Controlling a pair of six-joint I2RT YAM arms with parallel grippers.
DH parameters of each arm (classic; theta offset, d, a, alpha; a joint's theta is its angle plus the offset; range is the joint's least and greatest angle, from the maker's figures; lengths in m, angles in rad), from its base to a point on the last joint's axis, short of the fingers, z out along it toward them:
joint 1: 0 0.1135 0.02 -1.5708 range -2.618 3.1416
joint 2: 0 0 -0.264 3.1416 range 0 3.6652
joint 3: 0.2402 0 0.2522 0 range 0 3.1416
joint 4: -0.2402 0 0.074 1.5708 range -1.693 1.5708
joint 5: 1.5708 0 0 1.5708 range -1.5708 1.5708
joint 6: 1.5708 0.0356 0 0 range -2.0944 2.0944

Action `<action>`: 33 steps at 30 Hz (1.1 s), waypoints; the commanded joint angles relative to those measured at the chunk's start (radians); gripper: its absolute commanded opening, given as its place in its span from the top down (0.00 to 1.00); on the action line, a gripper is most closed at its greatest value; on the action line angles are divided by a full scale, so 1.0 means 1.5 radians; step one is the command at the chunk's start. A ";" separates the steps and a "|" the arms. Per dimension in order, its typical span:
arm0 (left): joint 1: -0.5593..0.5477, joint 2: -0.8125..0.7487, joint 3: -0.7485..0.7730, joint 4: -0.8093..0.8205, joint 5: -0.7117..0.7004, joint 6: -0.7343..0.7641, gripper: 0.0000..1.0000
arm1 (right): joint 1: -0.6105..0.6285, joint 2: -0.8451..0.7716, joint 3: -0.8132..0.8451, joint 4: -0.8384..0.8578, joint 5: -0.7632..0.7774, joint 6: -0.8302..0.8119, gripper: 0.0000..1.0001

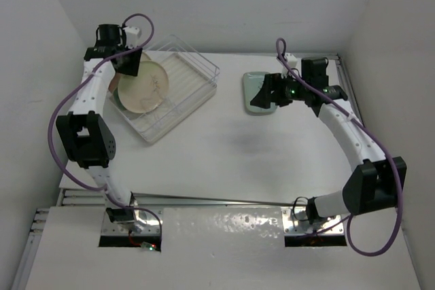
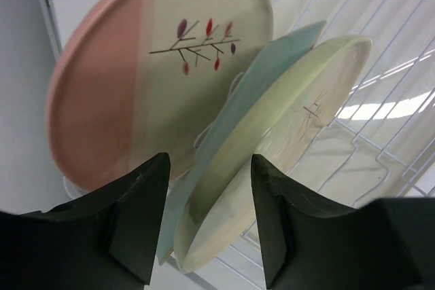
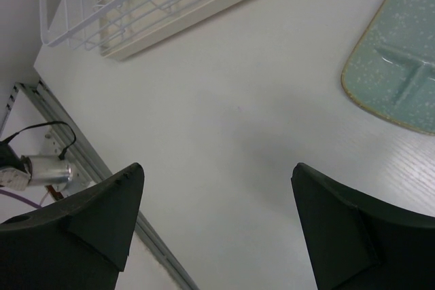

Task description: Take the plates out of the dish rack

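Pastel plates [image 2: 143, 86] are standing rim-up in the rack [image 1: 197, 89] for gripping; your open left claw [image 2: 209, 168] is straddling two, right claw [image 3: 217, 174] hovering open.

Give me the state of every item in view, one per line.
dish rack: holds three plates
pink-and-cream plate: standing on edge
racked blue-green plate: on edge, between the others
yellow-green plate: on edge, leaning
unloaded blue-green plate: flat on the table
left gripper: open, empty
right gripper: open, empty
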 commanded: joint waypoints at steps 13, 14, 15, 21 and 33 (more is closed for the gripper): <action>0.000 -0.035 0.037 0.012 0.073 0.000 1.00 | 0.000 -0.074 -0.036 0.046 0.028 0.058 0.13; 0.000 -0.037 0.055 0.008 0.076 0.002 1.00 | 0.000 -0.075 -0.036 0.047 0.030 0.059 0.13; 0.000 -0.037 0.065 0.004 0.085 0.003 1.00 | 0.000 -0.074 -0.035 0.047 0.032 0.060 0.13; -0.001 -0.059 0.145 0.001 0.192 0.023 1.00 | 0.000 -0.072 -0.018 0.054 0.034 0.065 0.14; -0.009 -0.069 0.168 0.079 0.141 0.046 1.00 | 0.000 -0.070 0.001 0.057 0.049 0.064 0.15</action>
